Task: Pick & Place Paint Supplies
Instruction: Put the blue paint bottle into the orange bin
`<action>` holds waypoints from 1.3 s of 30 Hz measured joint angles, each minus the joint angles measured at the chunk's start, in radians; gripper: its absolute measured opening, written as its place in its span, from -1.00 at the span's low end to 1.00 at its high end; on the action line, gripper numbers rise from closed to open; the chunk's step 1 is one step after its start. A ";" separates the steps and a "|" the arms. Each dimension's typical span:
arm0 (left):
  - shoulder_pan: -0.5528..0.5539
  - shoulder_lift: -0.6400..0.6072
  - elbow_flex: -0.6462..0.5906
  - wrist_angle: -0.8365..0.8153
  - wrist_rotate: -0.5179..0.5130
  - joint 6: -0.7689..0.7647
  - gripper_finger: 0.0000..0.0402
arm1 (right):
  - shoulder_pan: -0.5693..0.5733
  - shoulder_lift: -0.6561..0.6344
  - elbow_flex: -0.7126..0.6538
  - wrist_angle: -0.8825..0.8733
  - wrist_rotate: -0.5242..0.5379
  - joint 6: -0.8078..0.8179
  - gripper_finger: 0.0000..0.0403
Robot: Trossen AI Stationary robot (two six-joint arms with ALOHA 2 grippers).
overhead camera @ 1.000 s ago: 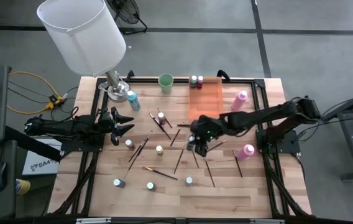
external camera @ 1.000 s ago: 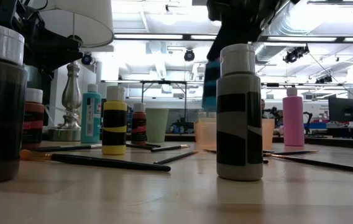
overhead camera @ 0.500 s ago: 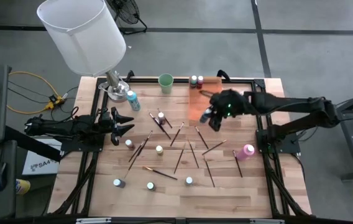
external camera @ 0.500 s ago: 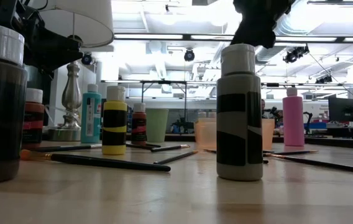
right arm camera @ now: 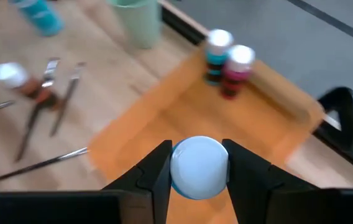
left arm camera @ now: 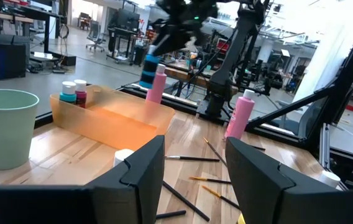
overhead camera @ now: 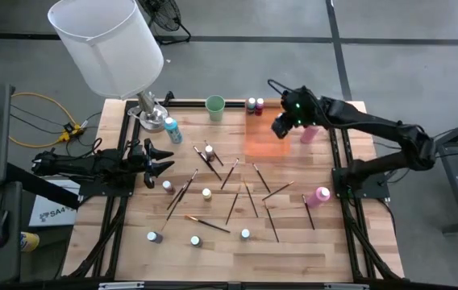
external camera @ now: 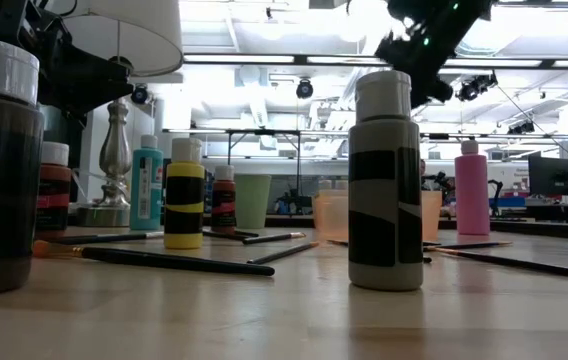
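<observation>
So on the left side the left gripper (overhead camera: 158,161) just sits at about 9 o'clock on the wooden slatted table (overhead camera: 213,250), jaws parted with nothing between them, pointing in at the scattered stuff. Just behind it at 11 o'clock is the big white lampshade on a silver base (overhead camera: 108,44), with a taller teal pale-capped bottle (overhead camera: 172,129) beside the base.

Middle of the table is a mess of thin dark-handled paintbrushes (overhead camera: 205,159) lying crossed over each other, plus small pale-capped paint bottles dotted around, like the yellow one (overhead camera: 206,194). A pale green plastic cup (overhead camera: 215,107) stands at 12 o'clock.

Over at 1 o'clock there's a translucent orange tray (overhead camera: 263,138) with two small bottles, one teal and one dark pink (right arm camera: 228,62), parked in its far corner. The right gripper (overhead camera: 281,127) hovers over that tray, jaws clamped on a small teal bottle with a round pale cap (right arm camera: 199,167), held upright in the air above the tray floor. A tall pink bottle (overhead camera: 321,195) stands at 3 o'clock.
</observation>
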 joint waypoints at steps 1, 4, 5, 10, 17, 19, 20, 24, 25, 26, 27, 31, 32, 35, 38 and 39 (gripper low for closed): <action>0.000 0.000 0.000 0.000 0.000 0.000 -0.17 | -0.018 0.013 0.000 0.008 -0.002 0.001 -0.42; 0.000 0.000 0.000 0.000 0.000 0.000 -0.17 | -0.067 0.065 0.000 0.054 -0.006 0.008 -0.42; 0.000 0.000 0.000 0.000 0.000 0.000 -0.17 | -0.082 0.085 0.000 0.072 -0.006 0.009 -0.41; 0.000 0.000 0.000 0.000 0.000 0.000 -0.17 | -0.145 0.206 0.000 0.178 -0.002 0.011 -0.38; 0.000 0.000 0.000 0.000 0.000 0.000 -0.17 | -0.192 0.353 0.000 0.327 -0.015 -0.001 -0.40; 0.000 0.000 0.000 0.000 0.000 0.000 -0.17 | -0.200 0.385 0.013 0.343 -0.022 -0.008 -0.36; 0.000 0.000 0.000 0.000 0.000 0.000 -0.17 | -0.203 0.400 0.025 0.344 -0.020 -0.008 -0.35; 0.000 0.000 0.000 0.000 0.000 0.000 -0.17 | -0.227 0.460 0.091 0.322 -0.019 0.001 -0.38; 0.000 0.000 0.000 0.000 0.001 0.000 -0.17 | -0.233 0.473 0.106 0.313 -0.017 0.000 -0.39; 0.000 0.000 0.000 0.000 0.001 0.000 -0.17 | -0.239 0.487 0.122 0.308 -0.017 0.000 -0.41; 0.000 0.000 0.000 0.000 0.001 0.000 -0.17 | -0.244 0.499 0.138 0.304 -0.017 0.000 -0.42; 0.000 0.000 0.000 0.000 0.001 0.000 -0.17 | -0.259 0.529 0.167 0.268 -0.023 0.000 -0.39; 0.000 0.000 0.000 0.000 0.001 0.000 -0.17 | -0.259 0.535 0.168 0.269 -0.022 -0.001 -0.36; 0.000 0.000 0.000 0.000 0.001 0.000 -0.17 | -0.261 0.544 0.170 0.277 -0.017 -0.003 -0.32; 0.000 0.000 0.000 0.000 0.001 0.000 -0.17 | -0.261 0.555 0.171 0.279 -0.035 -0.004 -0.35; 0.000 0.000 0.000 0.000 0.001 0.000 -0.17 | -0.261 0.557 0.171 0.283 -0.040 -0.009 -0.36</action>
